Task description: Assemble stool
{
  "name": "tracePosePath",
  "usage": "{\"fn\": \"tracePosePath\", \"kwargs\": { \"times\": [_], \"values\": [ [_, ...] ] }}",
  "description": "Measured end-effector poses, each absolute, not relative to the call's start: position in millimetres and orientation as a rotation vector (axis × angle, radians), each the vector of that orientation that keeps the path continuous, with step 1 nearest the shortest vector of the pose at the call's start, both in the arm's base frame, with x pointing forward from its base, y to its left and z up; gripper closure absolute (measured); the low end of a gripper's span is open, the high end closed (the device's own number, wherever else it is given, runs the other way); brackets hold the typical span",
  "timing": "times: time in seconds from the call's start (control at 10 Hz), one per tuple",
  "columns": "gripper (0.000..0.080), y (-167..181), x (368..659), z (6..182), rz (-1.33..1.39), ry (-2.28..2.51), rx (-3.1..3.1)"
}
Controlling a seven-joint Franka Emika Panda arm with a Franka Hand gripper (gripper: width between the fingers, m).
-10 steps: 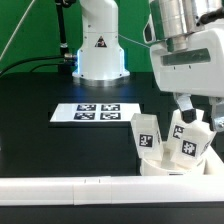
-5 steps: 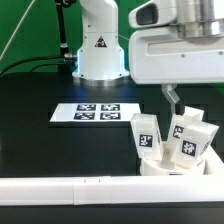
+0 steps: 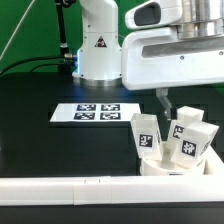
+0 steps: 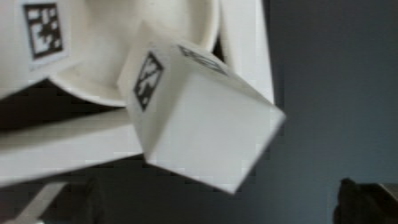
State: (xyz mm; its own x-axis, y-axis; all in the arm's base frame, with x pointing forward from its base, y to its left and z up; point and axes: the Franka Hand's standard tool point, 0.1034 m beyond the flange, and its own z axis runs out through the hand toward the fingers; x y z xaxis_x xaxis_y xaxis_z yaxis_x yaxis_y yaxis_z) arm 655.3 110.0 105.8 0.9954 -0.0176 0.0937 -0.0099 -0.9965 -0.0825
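The white stool seat disc (image 3: 170, 166) sits at the front of the table on the exterior view's right. Three white tagged leg blocks stand in it: one on the left (image 3: 145, 133), one at the back (image 3: 188, 119) and one at the front right (image 3: 191, 148). My gripper (image 3: 164, 104) hangs just above and beside the back leg block, touching nothing. In the wrist view a tagged leg block (image 4: 199, 120) fills the middle, with the seat's rim (image 4: 80, 65) behind it. My gripper (image 4: 206, 212) is open and empty, its dark fingertips (image 4: 43, 205) far apart.
The marker board (image 3: 97, 113) lies flat on the black table toward the exterior view's left. A long white rail (image 3: 70, 186) runs along the front edge. The robot's white base (image 3: 100, 45) stands at the back, with a green backdrop behind it.
My gripper has risen a little. It hangs over the back leg block. The stool parts have not moved.
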Motion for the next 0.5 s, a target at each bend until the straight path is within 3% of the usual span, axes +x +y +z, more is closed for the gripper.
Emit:
{"fn": "tracePosePath", "kwargs": {
  "times": [0.1, 0.5],
  "values": [
    [0.0150, 112.9, 653.3, 95.0, -0.086, -0.277, -3.076],
    [0.0150, 104.1, 654.8, 93.4, -0.096, -0.611, -3.052]
  ]
}}
